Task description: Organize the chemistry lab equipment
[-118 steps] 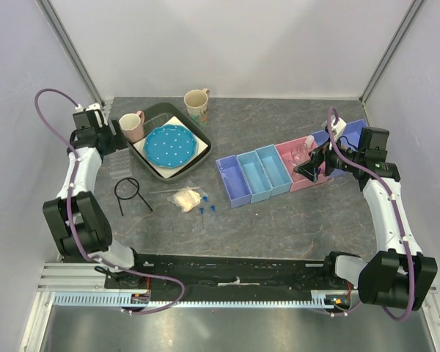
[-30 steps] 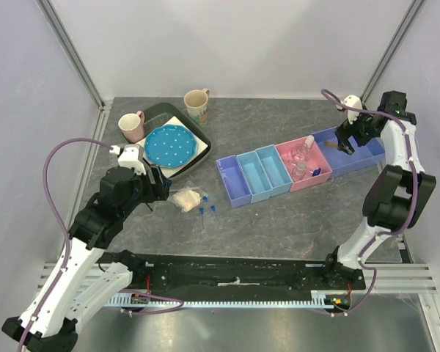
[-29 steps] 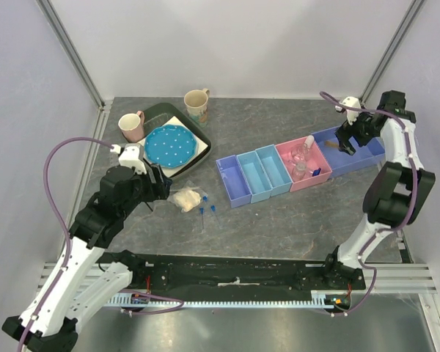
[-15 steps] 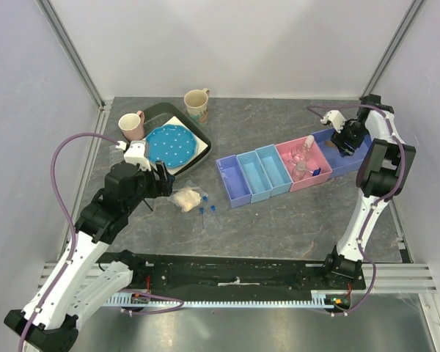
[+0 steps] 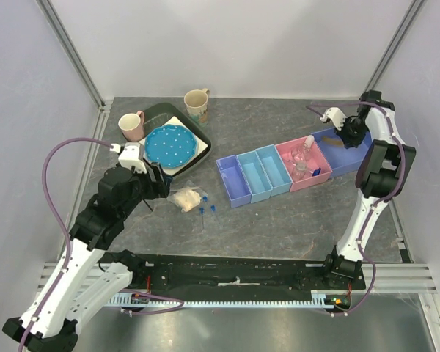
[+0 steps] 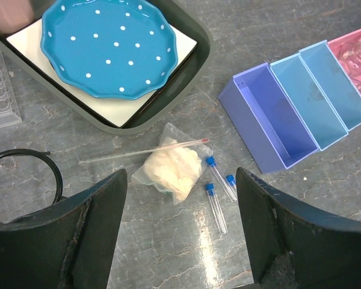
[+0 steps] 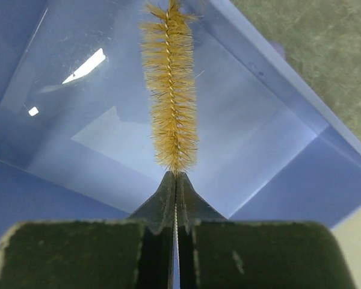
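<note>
My right gripper (image 7: 175,177) is shut on the wire stem of a tan bristle brush (image 7: 170,90), inside the dark blue bin (image 7: 277,102) at the far right (image 5: 354,158). The bristles stick out past the fingertips over the bin floor. My left gripper (image 6: 180,174) hangs open above the table with nothing between its fingers. Below it lie a clear bag of cotton (image 6: 171,167), three blue-capped test tubes (image 6: 215,208) and a thin glass rod (image 6: 138,153). In the top view that gripper (image 5: 155,182) sits just left of the bag (image 5: 186,199).
A purple bin (image 6: 265,123), two light blue bins (image 6: 307,99) and a pink bin (image 5: 301,161) holding glassware stand in a row. A grey tray (image 6: 198,54) carries a blue dotted plate (image 6: 108,48). Two mugs (image 5: 132,125) (image 5: 197,104), a black ring (image 6: 24,162) and a clear well plate (image 6: 0,90) lie at left.
My right gripper has gone from open to shut on the brush stem in the dark blue bin, and that arm swung toward the back right corner. The left arm rose and swung to a new spot.
</note>
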You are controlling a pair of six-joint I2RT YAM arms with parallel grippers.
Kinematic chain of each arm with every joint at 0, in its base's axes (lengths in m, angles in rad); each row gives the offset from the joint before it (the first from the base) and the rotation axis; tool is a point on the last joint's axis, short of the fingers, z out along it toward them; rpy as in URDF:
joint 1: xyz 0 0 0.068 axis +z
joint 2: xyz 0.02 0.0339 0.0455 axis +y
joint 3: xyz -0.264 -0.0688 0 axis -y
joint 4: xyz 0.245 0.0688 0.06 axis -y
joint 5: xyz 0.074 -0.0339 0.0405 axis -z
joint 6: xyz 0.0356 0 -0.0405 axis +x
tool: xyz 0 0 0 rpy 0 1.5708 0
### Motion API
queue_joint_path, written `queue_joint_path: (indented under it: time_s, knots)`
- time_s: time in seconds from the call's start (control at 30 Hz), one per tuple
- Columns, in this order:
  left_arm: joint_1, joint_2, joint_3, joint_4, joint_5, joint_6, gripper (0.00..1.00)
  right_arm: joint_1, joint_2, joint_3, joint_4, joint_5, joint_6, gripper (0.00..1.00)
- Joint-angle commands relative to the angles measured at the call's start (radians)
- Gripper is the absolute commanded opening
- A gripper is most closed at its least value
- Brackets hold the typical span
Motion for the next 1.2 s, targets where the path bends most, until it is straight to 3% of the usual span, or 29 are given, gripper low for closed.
queue_joint_path:
  time_s: [0.0, 0.1, 0.33, 0.43, 0.57, 0.77, 0.93, 1.17]
  knots:
    - [-0.001, -0.028, 0.039, 0.002, -0.009, 0.009, 0.79, 0.0, -0.147, 0.014, -0.01, -0.008, -0.038, 0.0]
    - [-0.001, -0.042, 0.04, -0.003, -0.008, 0.005, 0.79, 0.0, -0.21, 0.014, -0.008, 0.025, -0.024, 0.0]
    - [-0.001, -0.074, 0.037, -0.013, -0.001, -0.002, 0.81, 0.034, -0.384, -0.054, -0.076, 0.077, 0.179, 0.0]
    - [-0.001, -0.091, 0.031, -0.012, 0.003, -0.014, 0.82, 0.101, -0.486, -0.154, -0.145, -0.024, 0.281, 0.0]
    - [-0.001, -0.106, 0.031, -0.013, 0.023, -0.039, 0.88, 0.233, -0.575, -0.294, -0.171, -0.191, 0.564, 0.0]
    - [-0.003, -0.142, 0.037, -0.036, 0.035, -0.073, 0.88, 0.362, -0.53, -0.404, -0.11, -0.415, 0.859, 0.0]
    - [-0.001, -0.18, 0.03, -0.067, 0.031, -0.102, 0.88, 0.401, -0.467, -0.408, -0.022, -0.411, 1.114, 0.0]
    - [-0.001, -0.208, 0.025, -0.098, 0.015, -0.114, 0.9, 0.436, -0.39, -0.404, 0.03, -0.361, 1.24, 0.02]
